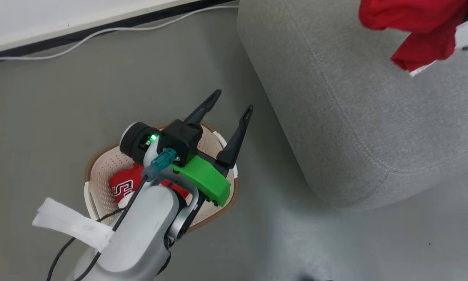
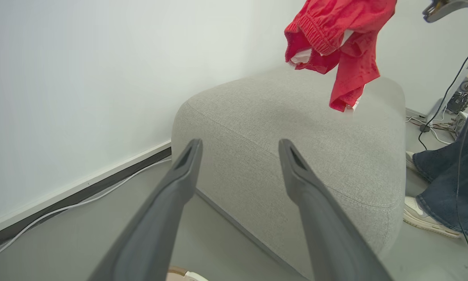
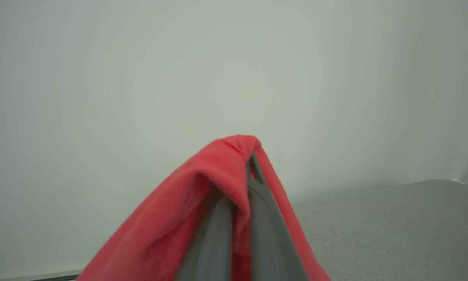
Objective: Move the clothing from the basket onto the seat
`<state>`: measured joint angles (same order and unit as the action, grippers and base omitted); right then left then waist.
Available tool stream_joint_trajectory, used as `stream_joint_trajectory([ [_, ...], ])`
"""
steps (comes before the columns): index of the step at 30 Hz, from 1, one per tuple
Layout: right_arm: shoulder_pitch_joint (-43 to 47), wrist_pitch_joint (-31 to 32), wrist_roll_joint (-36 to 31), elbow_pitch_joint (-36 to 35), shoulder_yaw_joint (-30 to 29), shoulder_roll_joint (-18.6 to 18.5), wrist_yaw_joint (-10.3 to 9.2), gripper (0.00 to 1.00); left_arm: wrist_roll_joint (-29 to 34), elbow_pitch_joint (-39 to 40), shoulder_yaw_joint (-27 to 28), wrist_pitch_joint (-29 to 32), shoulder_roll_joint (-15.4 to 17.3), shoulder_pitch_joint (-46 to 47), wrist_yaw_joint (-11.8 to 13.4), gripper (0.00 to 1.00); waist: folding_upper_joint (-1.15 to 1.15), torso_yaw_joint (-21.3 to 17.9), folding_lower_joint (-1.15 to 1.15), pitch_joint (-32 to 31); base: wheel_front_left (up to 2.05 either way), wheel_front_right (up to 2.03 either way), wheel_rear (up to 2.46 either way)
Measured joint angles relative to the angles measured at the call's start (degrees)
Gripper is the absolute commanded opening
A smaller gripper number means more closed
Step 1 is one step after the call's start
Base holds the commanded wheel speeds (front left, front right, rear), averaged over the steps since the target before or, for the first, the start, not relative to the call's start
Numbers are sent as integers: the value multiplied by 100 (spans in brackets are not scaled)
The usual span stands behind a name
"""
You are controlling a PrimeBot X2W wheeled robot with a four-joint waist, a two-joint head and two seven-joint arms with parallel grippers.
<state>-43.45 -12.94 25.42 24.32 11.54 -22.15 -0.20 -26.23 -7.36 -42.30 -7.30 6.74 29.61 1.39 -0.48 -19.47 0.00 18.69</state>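
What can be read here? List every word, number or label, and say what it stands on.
"S": white black-edged letter on the red sports garment in the cream perforated plastic basket; further letters are hidden behind the pale forearm.
White tape tag on that forearm: nothing legible.
No lettering shows on the second red garment hanging from the right hand.

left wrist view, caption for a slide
Open left hand faces the grey seat; red clothing hangs above it.

The clothing (image 2: pixel 335 35) is seen in red with white trim (black-and-white lettering is carried by the piece in the basket (image 1: pixel 101 171)). The basket is coloured cream, perforated, brown-rimmed; the seat (image 1: pixel 335 117) is plain grey.
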Motion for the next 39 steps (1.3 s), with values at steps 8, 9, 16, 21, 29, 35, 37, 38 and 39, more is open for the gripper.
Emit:
stream_joint_trajectory([
  [8, -1171, 218, 203, 315, -570, -346, -245, 0, 269, 519, 21, 179, 54, 342, 64, 100, 0, 318, 0, 697, 0, 0, 0],
  [9, -1270, 226, 220, 347, -643, -404, -255, 0, 290, 578, 16, 188, 63, 376, 64, 100, 0, 358, 0, 777, 0, 0, 0],
  [16, -1642, 315, 287, 794, -1004, -773, -408, 0, 380, 854, -15, 285, 116, 650, 64, 100, 0, 637, 0, 1322, 0, 0, 0],
  [21, -1637, 305, 219, 1190, -1047, -834, -508, 0, 449, 959, -11, 331, 170, 697, 65, 100, 0, 830, 1, 1656, 0, 0, 0],
  [29, -1551, 86, 232, 1719, -1043, -456, -546, 0, 582, 967, -13, 355, 294, 736, 64, 100, 0, 961, 1, 2058, 0, 0, 0],
  [35, -1370, -23, 233, 2016, -981, -265, -546, 0, 582, 910, -14, 353, 330, 736, 57, 100, 0, 926, 1, 2112, 0, 0, 0],
  [37, -1297, -38, 233, 2113, -926, -145, -538, 0, 580, 857, -13, 345, 348, 736, 55, 100, 0, 908, 1, 2090, 0, 0, 0],
  [38, -1254, -43, 233, 2151, -911, -103, -536, 0, 579, 833, -14, 344, 352, 736, 37, 100, 0, 902, 1, 2074, 0, 0, 0],
  [39, -1217, -71, 233, 2197, -901, -77, -533, 0, 577, 810, -14, 337, 354, 734, 30, 100, 0, 897, 1, 2056, 0, 0, 0],
])
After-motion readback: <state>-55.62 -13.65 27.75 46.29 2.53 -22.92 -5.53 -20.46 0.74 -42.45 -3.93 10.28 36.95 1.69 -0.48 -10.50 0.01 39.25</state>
